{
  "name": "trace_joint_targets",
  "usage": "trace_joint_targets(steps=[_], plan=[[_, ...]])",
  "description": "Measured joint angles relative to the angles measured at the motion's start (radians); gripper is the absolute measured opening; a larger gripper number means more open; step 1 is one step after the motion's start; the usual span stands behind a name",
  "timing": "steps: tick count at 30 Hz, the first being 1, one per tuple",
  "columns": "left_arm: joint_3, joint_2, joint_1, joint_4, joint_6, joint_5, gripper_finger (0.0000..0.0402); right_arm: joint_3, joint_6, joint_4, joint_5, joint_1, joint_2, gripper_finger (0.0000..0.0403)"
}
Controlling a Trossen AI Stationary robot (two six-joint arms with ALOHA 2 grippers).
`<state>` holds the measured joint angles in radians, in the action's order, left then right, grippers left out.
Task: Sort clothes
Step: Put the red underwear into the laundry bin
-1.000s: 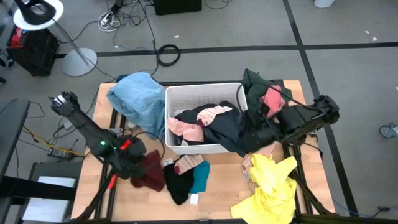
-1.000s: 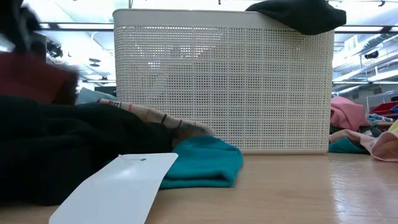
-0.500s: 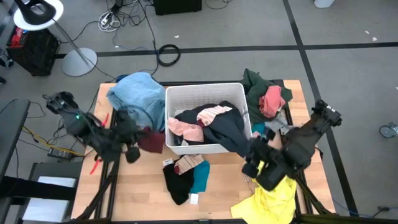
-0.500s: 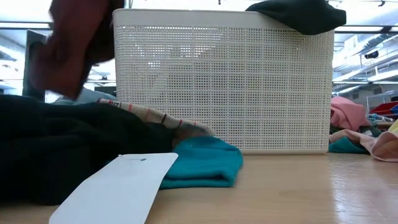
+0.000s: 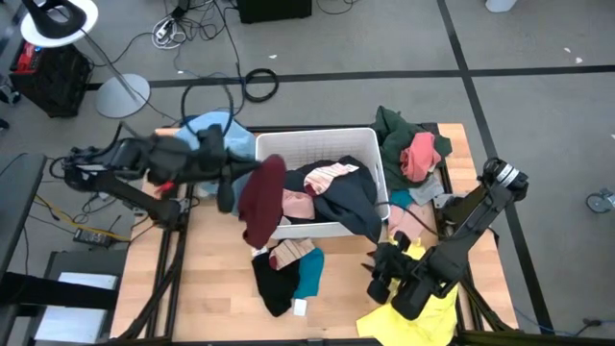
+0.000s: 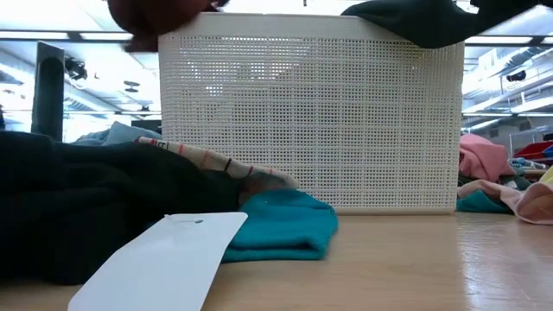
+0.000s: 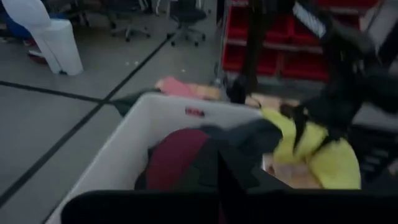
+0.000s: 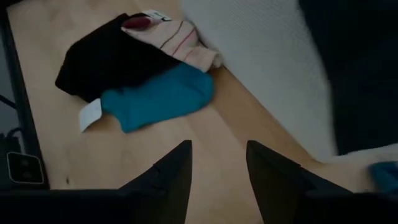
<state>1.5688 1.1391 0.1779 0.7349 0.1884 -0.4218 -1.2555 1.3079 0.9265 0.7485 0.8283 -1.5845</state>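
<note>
My left gripper [image 5: 231, 175] reaches in from the table's left and is shut on a maroon garment [image 5: 261, 200]. The garment hangs at the white bin's [image 5: 317, 135] left near corner and shows at the top of the low view [image 6: 160, 13]. My right gripper [image 5: 377, 279] stands open above the bare wood at the near right, beside a yellow garment [image 5: 423, 288]. Its fingers [image 8: 168, 171] have nothing between them. Ahead of it, black [image 8: 106, 62], teal [image 8: 155, 96] and plaid clothes lie in a small pile. Pink and black clothes [image 5: 332, 197] fill the bin. My left gripper holds the maroon garment by its upper end [image 5: 261, 171], coming at it about level from the table's left. The garment hangs below the fingers, lifted clear of the table, over the bin's left wall. The fingers' own dark bulk [image 7: 217, 171] hides the exact place of contact.
A light blue garment [image 5: 207, 144] lies at the far left of the table. Dark green and pink ones [image 5: 408, 149] lie at the far right. A black garment drapes over the bin's near right rim [image 6: 415, 22]. A white tag [image 6: 164, 259] lies near the front edge.
My left gripper has risen from the table's near left and swung toward the bin, lifting the maroon garment clear of the table until it hangs at the bin's left wall. My right gripper has left the bin's right side and come down toward the near edge beside the yellow garment.
</note>
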Motion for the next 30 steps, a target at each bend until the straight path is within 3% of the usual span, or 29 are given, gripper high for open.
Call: trace_joint_targets(steps=[7,14,26,30], plan=[[0.000,0.084,-0.183,-0.135,-0.080,0.169,0.0000,0.089,-0.007,-0.128,0.005,-0.004,0.000,0.0141],[0.000,0.180,-0.292,-0.169,-0.080,0.302,0.0001,0.120,-0.003,-0.165,-0.002,-0.004,0.000,0.0136],[-0.002,0.375,-0.322,-0.167,-0.107,0.358,0.0003,0.122,-0.064,-0.166,-0.002,-0.020,0.000,0.0128],[-0.002,0.442,-0.323,-0.165,-0.080,0.410,0.0028,0.122,-0.071,-0.167,-0.006,-0.020,0.000,0.0125]])
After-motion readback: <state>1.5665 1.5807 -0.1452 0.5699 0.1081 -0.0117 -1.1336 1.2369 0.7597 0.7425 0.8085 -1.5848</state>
